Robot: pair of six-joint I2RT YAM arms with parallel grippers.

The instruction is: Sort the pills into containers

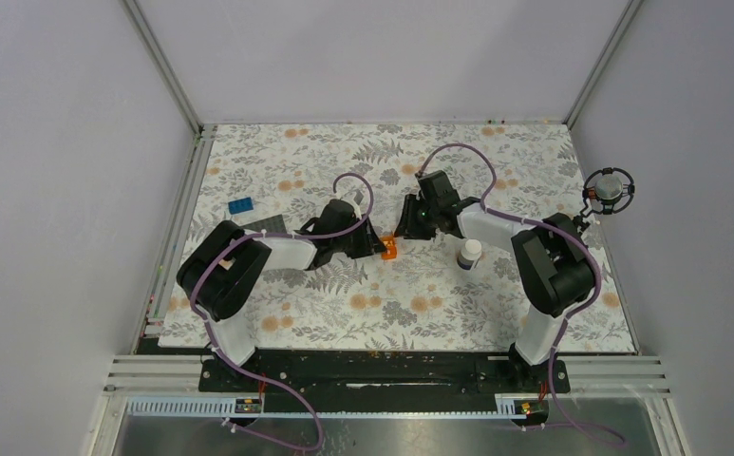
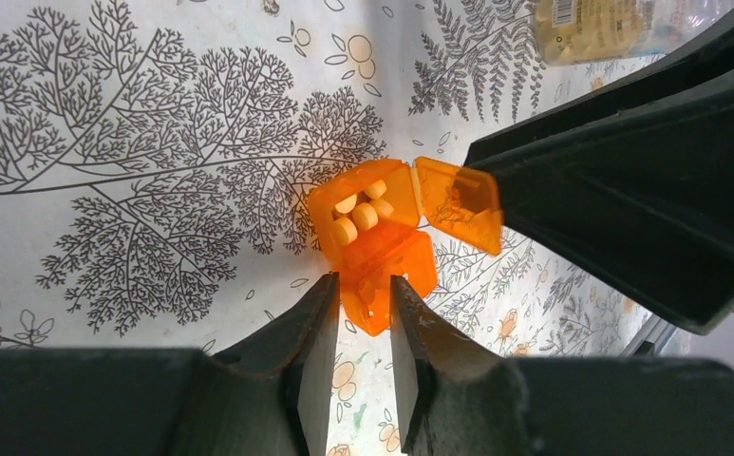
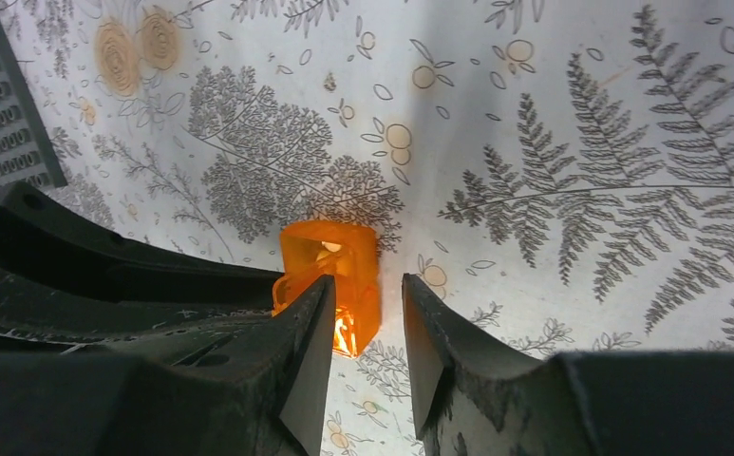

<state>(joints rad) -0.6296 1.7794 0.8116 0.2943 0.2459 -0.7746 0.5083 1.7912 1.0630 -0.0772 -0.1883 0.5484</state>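
Note:
The translucent orange hinged-lid box [image 2: 374, 249] stands on the floral mat with its lid [image 2: 458, 204] swung open and several pale round pills [image 2: 355, 217] inside. My left gripper [image 2: 363, 281] is shut on the box's lower part, one finger on each side. The box also shows in the top view [image 1: 390, 249] and the right wrist view [image 3: 344, 261]. My right gripper [image 3: 367, 285] is open and empty just beside and above the box, its body [image 2: 629, 180] close to the lid. A white-and-dark bottle [image 1: 469, 254] stands to the right. A clear tan bottle [image 2: 591, 24] lies farther off.
A dark grey studded plate [image 3: 2, 104] lies left of the arms, partly under the left arm [image 1: 268, 223]. A blue brick [image 1: 241, 205] lies at the left. A round black-and-white device [image 1: 610, 190] sits at the right edge. The two grippers are almost touching.

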